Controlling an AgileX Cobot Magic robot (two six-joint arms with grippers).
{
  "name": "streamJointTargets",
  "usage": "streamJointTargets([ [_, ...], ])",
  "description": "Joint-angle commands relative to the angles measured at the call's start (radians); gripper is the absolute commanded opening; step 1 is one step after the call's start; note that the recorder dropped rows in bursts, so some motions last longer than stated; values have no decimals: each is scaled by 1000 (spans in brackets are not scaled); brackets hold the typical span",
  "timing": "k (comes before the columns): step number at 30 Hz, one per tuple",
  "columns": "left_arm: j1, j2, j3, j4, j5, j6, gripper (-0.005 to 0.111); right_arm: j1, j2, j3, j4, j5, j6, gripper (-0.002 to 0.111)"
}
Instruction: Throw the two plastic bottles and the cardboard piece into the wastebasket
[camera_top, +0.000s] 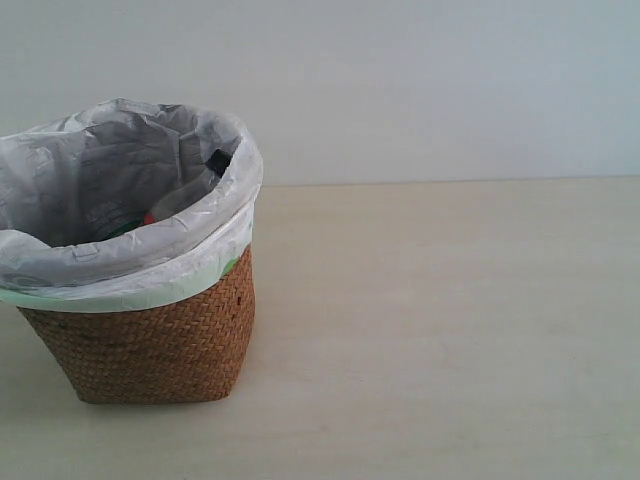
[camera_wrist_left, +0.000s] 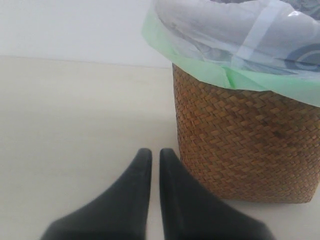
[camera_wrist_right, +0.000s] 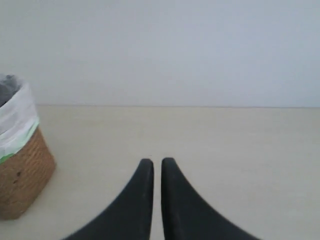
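Observation:
The wicker wastebasket with its white bag liner stands at the left of the exterior view. Inside it the slim bottle with the black cap leans against the liner, a bit of red label and some green showing below it. The wider bottle and the cardboard piece are hidden. Neither arm shows in the exterior view. My left gripper is shut and empty, low over the table beside the wastebasket. Farther off, my right gripper is shut too, holding nothing, with the wastebasket away to one side.
The light wooden table stretches right of the basket up to a plain pale wall. The liner's green hem hangs over the basket rim.

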Motion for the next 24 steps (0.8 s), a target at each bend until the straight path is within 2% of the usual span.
streamJointTargets([
  [1, 3, -2, 3, 2, -3, -9, 6, -164, -40, 2, -1, -4, -2, 2],
  [4, 3, -2, 3, 2, -3, -9, 6, -257, -59, 2, -1, -2, -2, 2],
  [8, 3, -2, 3, 2, -3, -9, 6, -314, -63, 2, -1, 0, -2, 2],
  [19, 3, -2, 3, 2, -3, -9, 6, -318, -56, 2, 7, -3, -2, 2],
  [21, 3, -2, 3, 2, -3, -9, 6, -318, -89, 2, 40, -3, -2, 2],
  [24, 3, -2, 3, 2, -3, -9, 6, -318, -168, 2, 218, -3, -2, 2],
])
